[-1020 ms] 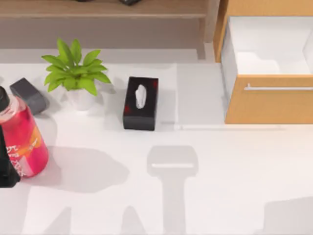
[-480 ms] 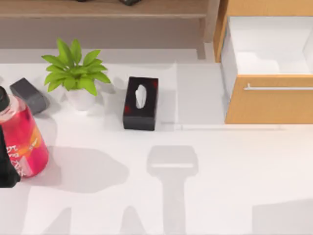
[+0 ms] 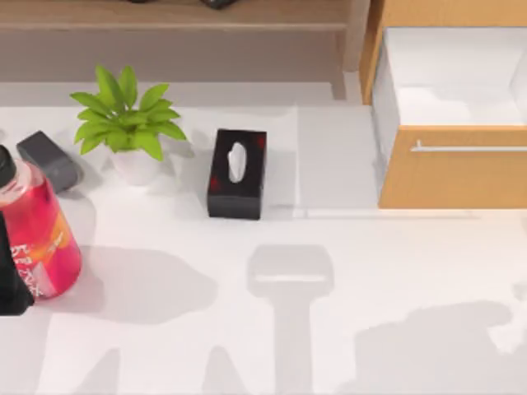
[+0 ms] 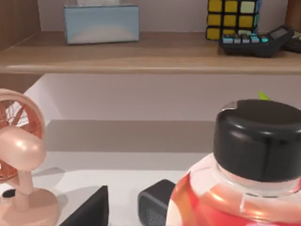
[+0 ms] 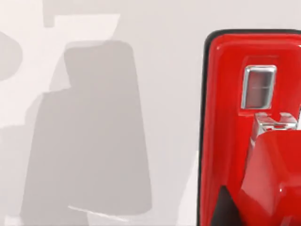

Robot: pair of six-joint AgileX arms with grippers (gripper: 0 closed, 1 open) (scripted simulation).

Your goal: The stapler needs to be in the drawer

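Held in the right gripper above the white surface (image 5: 141, 28), straight under the right arm's camera: one red stapler (image 5: 223, 117) with a black rim and a small silver plate near its end. Judged from the broad shadow at the top view's lower right, probably toward the right front of the surface and apart from the drawer (image 3: 453, 177), which stands pulled open at the right with bare white inner walls.

Likely hard and stiff, somewhat heavy for its size, with a glossy shell that may slip. Best taken across the narrow body near the middle, on the two long sides, not by the hinged upper part, which can swing open.

Whether the left gripper is open or closed: cannot tell. Left arm (image 3: 10, 284) parked at the left edge, beside the bottle (image 3: 41, 234).

Counted: one stapler, one drawer, one red bottle with a black cap, one potted plant (image 3: 123, 123), one black tissue box (image 3: 237, 173), one dark grey block (image 3: 49, 160), one small fan (image 4: 19, 155). On the shelf (image 4: 141, 52): one blue tissue box (image 4: 101, 23), one puzzle cube (image 4: 233, 19), one calculator (image 4: 258, 40).
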